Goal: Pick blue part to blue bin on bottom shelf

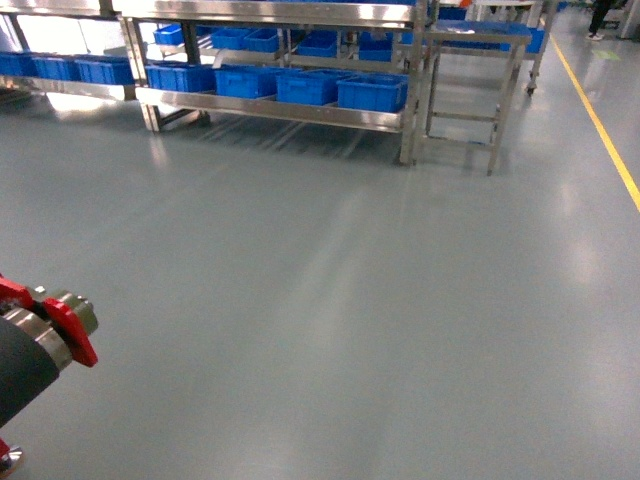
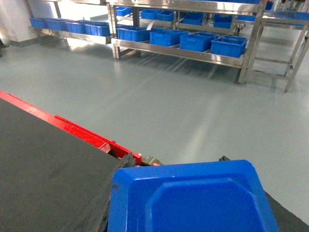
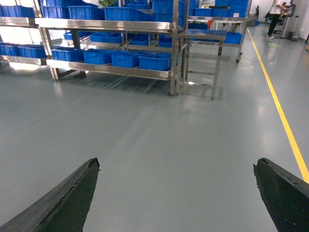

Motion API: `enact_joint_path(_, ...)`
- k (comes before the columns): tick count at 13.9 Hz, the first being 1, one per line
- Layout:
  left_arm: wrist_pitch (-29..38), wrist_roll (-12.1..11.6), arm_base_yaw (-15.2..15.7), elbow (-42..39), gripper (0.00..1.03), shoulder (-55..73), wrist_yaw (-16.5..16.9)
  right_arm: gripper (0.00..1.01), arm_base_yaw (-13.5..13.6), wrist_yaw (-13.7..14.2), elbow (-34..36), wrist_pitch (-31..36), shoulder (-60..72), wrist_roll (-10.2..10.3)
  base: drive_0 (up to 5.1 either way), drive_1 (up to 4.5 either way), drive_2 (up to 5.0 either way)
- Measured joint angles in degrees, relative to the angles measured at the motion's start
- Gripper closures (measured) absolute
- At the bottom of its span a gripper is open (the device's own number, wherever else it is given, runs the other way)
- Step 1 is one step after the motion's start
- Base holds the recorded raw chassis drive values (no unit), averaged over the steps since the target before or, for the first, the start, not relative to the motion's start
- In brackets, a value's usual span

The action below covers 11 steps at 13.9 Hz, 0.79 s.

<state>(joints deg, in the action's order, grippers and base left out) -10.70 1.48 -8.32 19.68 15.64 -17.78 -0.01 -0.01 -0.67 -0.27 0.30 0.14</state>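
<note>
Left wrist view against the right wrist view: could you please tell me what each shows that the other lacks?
Only the left wrist view: a bright blue plastic piece close under the camera, beside a red frame. Only the right wrist view: the right claw spread open, and a yellow floor line. Both: the bottom shelf carrying blue crates, and grey floor.

Dark grey, rough-edged fingers [image 3: 67, 203] are seen on the right tool [image 3: 176, 198]; a black conveyor belt [image 1: 22, 365] is edged by a red frame.
</note>
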Motion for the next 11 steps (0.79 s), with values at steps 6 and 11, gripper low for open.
enact_joint_path(6, 0.00, -0.02, 0.00, 0.00, 0.60, 0.00, 0.00, 0.03, 0.00, -0.02, 0.00, -0.02, 0.00, 0.00, -1.6, -1.57, -1.6)
enact_joint_path(11, -0.02, -0.02, -0.11, 0.00, 0.60, 0.13, 0.31, 0.03, 0.00, 0.13, 0.00, -0.02, 0.00, 0.00, -1.6, -1.57, -1.6)
